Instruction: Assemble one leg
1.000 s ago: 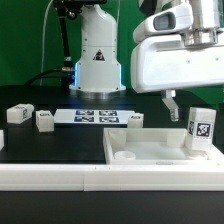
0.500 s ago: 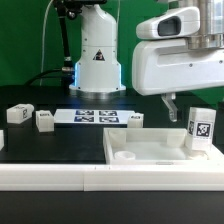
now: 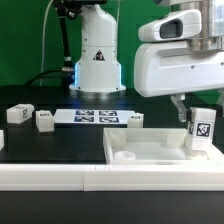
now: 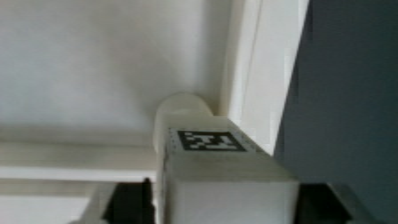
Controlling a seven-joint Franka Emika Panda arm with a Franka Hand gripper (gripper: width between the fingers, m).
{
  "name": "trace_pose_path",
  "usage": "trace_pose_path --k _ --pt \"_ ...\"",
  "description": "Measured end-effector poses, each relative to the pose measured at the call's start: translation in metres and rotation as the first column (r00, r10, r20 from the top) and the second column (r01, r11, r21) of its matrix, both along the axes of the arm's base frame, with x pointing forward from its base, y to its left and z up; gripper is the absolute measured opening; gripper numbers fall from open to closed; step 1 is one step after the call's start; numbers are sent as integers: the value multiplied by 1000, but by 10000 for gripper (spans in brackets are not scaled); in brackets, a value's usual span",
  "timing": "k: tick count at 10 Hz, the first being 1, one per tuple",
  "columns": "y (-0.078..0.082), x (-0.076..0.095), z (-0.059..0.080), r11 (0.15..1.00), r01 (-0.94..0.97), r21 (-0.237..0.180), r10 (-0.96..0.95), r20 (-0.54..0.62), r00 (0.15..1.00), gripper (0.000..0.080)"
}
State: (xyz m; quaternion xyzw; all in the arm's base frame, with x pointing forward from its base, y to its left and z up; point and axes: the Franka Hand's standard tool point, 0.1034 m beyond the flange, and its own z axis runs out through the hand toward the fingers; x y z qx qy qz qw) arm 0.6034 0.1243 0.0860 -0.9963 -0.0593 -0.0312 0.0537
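A leg (image 3: 201, 131), a small white post with a black-and-white tag, stands upright in the near right corner of the large flat white tray-like part (image 3: 150, 152). My gripper (image 3: 186, 112) hangs just above and beside the leg's top at the exterior view's right. In the wrist view the leg (image 4: 222, 178) fills the space between my two dark fingers (image 4: 125, 203), one on each side, with a thin gap showing. The jaws stand open around it. The tray-like part's wall (image 4: 267, 70) runs past the leg.
Three more small white legs lie on the black table: two at the exterior view's left (image 3: 17, 114) (image 3: 44, 119) and one near the middle (image 3: 135, 119). The marker board (image 3: 95, 116) lies between them. The robot base (image 3: 97, 60) stands behind.
My gripper has turned a little but stayed at the leg's top. The leg and the other parts have not moved.
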Motion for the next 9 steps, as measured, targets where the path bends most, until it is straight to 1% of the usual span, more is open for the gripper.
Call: trace_pose_path --k 1,5,7,9 --pt "-2 1 0 1000 3 -1 -3 1 1000 306" --pt "-4 1 0 999 45 1 -45 -3 999 304" --pt "-2 2 1 968 250 11 -250 -21 968 303" --pt "-3 3 0 886 463 30 -462 -42 886 303"
